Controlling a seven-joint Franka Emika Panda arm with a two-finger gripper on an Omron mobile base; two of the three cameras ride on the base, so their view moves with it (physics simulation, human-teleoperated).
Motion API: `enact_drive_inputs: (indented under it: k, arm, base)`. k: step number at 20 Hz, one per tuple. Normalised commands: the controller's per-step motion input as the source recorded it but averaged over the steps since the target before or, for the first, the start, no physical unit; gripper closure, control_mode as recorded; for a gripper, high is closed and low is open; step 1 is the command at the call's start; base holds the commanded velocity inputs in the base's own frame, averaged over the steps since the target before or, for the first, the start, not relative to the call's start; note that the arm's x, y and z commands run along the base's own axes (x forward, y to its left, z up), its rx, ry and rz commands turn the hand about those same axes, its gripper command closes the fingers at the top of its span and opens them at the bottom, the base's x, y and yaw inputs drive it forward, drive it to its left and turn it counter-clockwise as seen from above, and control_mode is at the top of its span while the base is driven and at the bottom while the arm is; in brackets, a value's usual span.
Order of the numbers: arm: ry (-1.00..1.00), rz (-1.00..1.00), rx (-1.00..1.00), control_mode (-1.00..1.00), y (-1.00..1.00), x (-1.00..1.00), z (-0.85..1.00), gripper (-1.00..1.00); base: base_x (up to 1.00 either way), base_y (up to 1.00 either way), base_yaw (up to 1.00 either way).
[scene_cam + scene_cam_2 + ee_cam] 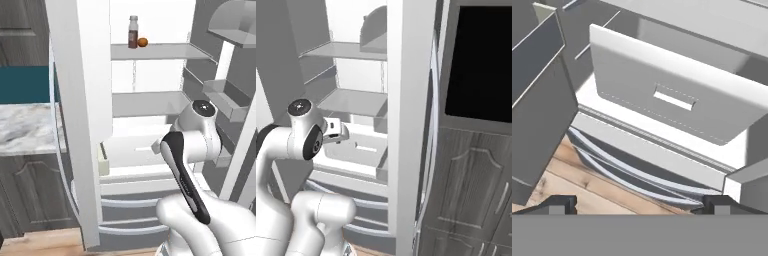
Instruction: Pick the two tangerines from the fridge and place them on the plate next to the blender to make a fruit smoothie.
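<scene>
Reach-in time at the open fridge (80, 100): the white arm leans between the doors, its gripper (639, 204) spread wide and holding nothing, the two dark fingertips (559, 204) apart at the bottom of the hand view.

One tangerine (143, 42) sits on the upper shelf (160, 51), toward that shelf's left end and just beside a small brown bottle (133, 32). The second fruit cannot be made out. The hand camera looks down instead at a pale drawer front (672, 100) with a slot handle, the curved handle of the freezer drawer (637, 172) below it, and a strip of wood floor (577, 187).

By the look of things, the first pick is in hand and not yet made: the wrist is low, level with the drawers, well beneath the shelf that carries the fruit. The next move likely calls for lifting the hand to that shelf's front edge, turning the fingers toward the tangerine and closing around it without knocking the bottle.

Around the fridge, a marble counter (25, 127) with a teal wall above lies to the left over dark wood cabinets (30, 190); to the right, a black oven window (478, 65) is set in matching panels.
</scene>
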Motion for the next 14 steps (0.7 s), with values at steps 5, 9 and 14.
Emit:
enact_drive_inputs:
  k: [5, 9, 14]
  arm:
    - [0.00, 0.00, 0.00, 1.00, 0.00, 0.00, 0.00, -1.00]
    - [0.00, 0.00, 0.00, 1.00, 0.00, 0.00, 0.00, -1.00]
    - [0.00, 0.00, 0.00, 1.00, 0.00, 0.00, 0.00, -1.00]
  base:
    - [0.46, 0.02, -0.29]
    - [0.31, 0.40, -0.37]
    - [0.05, 0.34, -0.06]
